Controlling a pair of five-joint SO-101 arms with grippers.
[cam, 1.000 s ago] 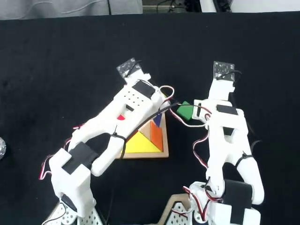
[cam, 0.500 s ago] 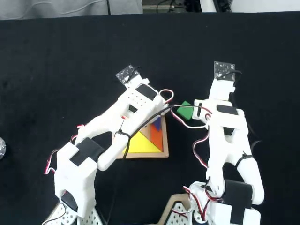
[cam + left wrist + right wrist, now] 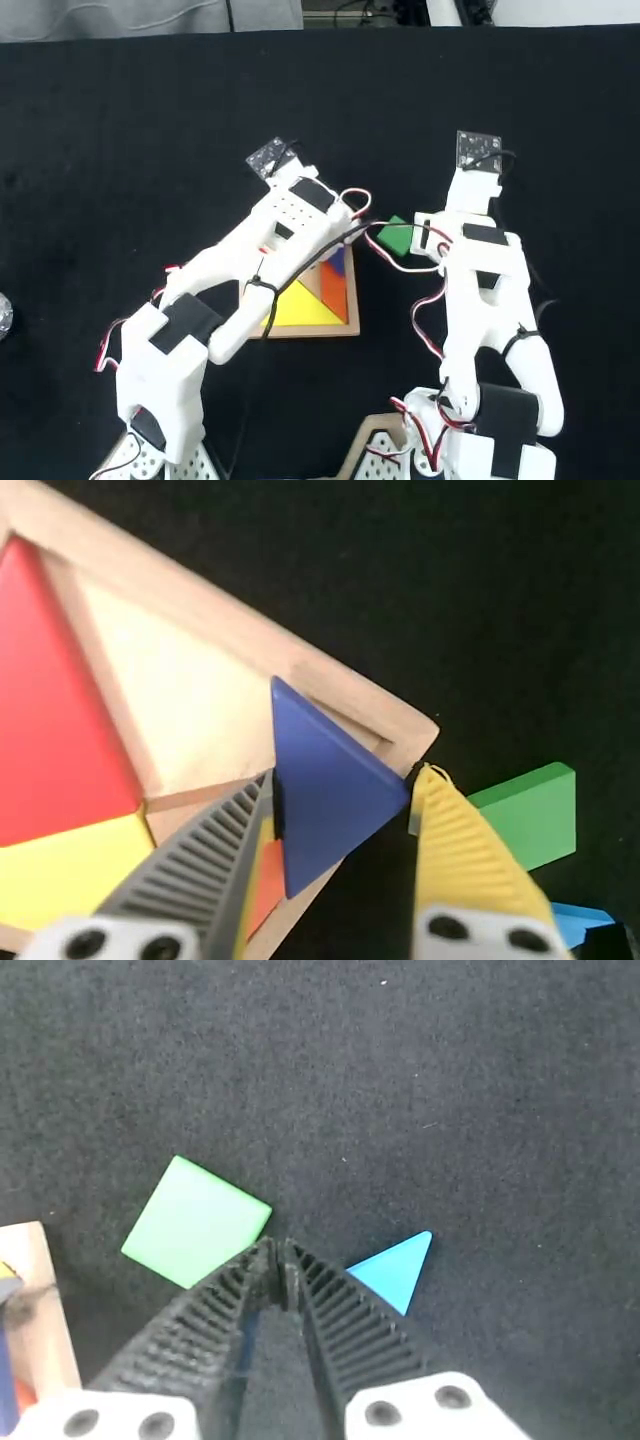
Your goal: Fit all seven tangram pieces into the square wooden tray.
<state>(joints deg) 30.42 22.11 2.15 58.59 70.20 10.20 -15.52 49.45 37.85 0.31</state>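
Note:
My left gripper is shut on a dark blue triangle, held over a corner of the square wooden tray. In the tray lie a red piece, a yellow piece and an orange piece, with bare wood between them. From above, the tray sits under the left arm with the yellow triangle showing. A green square lies on the cloth just right of the tray. My right gripper is shut and empty, between the green square and a light blue triangle.
The table is covered in black cloth, with open room behind and to both sides of the arms. The right arm stands close beside the green square. A small grey object lies at the far left edge.
The left arm has shifted slightly over the tray with the blue triangle still in its gripper, then held. The right arm and the loose pieces have not moved.

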